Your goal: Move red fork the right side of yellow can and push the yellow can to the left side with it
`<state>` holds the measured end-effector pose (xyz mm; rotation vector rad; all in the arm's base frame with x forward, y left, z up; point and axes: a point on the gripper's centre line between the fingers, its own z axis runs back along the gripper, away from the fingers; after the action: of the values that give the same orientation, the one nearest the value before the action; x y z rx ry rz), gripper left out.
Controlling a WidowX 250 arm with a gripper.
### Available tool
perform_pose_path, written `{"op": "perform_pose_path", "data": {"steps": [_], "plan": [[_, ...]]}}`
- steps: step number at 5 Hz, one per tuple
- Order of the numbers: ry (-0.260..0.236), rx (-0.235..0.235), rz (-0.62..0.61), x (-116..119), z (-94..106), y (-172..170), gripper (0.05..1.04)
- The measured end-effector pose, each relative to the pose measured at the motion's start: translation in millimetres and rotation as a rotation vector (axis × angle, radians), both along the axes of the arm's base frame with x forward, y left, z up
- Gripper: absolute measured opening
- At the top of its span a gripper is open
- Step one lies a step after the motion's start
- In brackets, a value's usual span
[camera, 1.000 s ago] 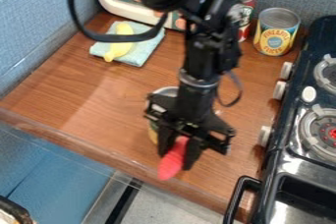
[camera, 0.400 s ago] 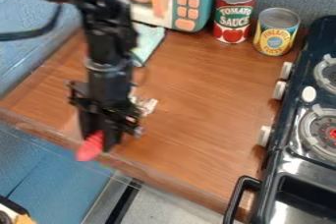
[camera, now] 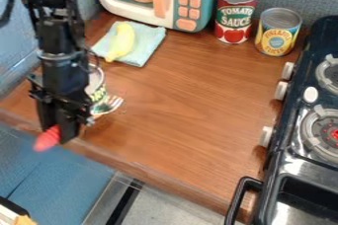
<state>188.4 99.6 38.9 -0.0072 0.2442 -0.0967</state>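
At the left front of the wooden counter, the black gripper (camera: 61, 129) hangs pointing down, shut on the red fork (camera: 46, 139). The fork's red handle end pokes out below the fingers toward the counter's front edge. Its metal tines come out on the other side, at the lower right of a can (camera: 98, 87) with a yellowish-green label. The arm hides most of this can, which stands just behind and right of the gripper. Whether tines and can touch, I cannot tell.
At the back are a teal toy microwave (camera: 191, 2), a tomato sauce can (camera: 235, 14) and a pineapple can (camera: 278, 31). A yellow banana (camera: 121, 41) lies on a blue cloth (camera: 147, 44). The black stove (camera: 300, 145) borders the counter's right side.
From near the middle front, my gripper has swung left with the fork in it. The can that stood behind it there now stands at the left too.
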Motion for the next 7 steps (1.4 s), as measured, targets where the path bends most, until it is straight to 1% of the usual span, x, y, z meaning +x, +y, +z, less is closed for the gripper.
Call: {"op": "perform_pose_path", "data": {"steps": [1,2,3,4,5,6,7], "plan": [[0.012,0.027,-0.011,-2.5,2.1,18.2,0.410],[0.023,0.057,-0.011,-5.3,2.4,25.3,0.410],[0.019,0.071,-0.052,4.5,2.4,9.6,0.410],[0.033,0.055,-0.098,17.3,-2.2,-20.9,0.410],[0.018,0.064,-0.121,43.3,-9.9,-49.1,0.410],[-0.014,0.108,-0.048,58.7,-15.6,-56.5,0.410],[-0.017,0.132,0.043,68.4,-26.5,-56.3,0.410]]}}
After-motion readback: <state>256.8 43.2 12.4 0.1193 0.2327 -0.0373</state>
